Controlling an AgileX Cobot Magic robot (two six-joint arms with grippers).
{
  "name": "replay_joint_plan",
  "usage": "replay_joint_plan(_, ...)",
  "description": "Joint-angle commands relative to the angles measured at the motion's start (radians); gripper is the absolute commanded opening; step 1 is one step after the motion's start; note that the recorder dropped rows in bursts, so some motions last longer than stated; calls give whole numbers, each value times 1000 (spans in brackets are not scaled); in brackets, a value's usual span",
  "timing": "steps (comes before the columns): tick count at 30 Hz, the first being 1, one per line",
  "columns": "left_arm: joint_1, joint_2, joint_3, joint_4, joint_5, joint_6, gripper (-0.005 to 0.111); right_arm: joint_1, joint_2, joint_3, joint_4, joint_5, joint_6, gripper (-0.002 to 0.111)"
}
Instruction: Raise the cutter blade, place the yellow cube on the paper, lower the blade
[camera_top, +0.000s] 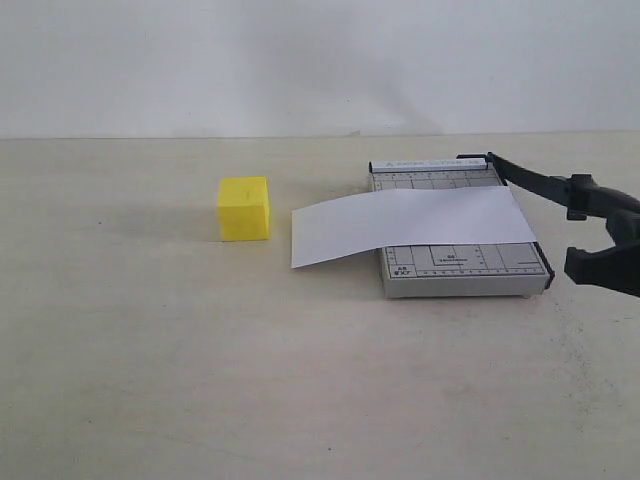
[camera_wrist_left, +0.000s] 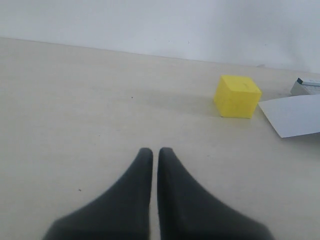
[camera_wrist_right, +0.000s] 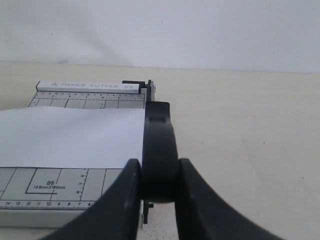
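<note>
The yellow cube (camera_top: 244, 208) (camera_wrist_left: 236, 96) stands on the table, left of the paper and apart from it. The white paper (camera_top: 400, 225) (camera_wrist_right: 70, 135) lies across the grey trimmer board (camera_top: 460, 265) (camera_wrist_right: 50, 185), its left end overhanging onto the table. The black cutter blade (camera_top: 530, 178) slants up and to the right from its hinge at the board's far corner. My right gripper (camera_top: 603, 232) (camera_wrist_right: 159, 162) is shut on the blade's rounded handle (camera_wrist_right: 160, 145), which is lifted off the board's near edge. My left gripper (camera_wrist_left: 151, 150) is shut and empty, well above bare table short of the cube.
A pale wall runs behind the beige table (camera_top: 200, 380). A corner of the trimmer board (camera_wrist_left: 307, 86) and the paper's end (camera_wrist_left: 295, 115) show past the cube in the left wrist view. The left arm does not appear in the exterior view.
</note>
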Motion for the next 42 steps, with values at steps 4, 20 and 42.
replay_joint_plan(4, 2, -4, -5, 2, -9, -6, 5, -4, -56, 3, 17, 67, -4, 8)
replay_joint_plan(20, 2, -4, -5, 2, -9, -6, 5, -4, -58, 3, 30, 694, -1, 45)
replay_joint_plan(42, 2, -4, -5, -481, -262, -6, 5, -4, -435, 3, 39, 591, 27, 0)
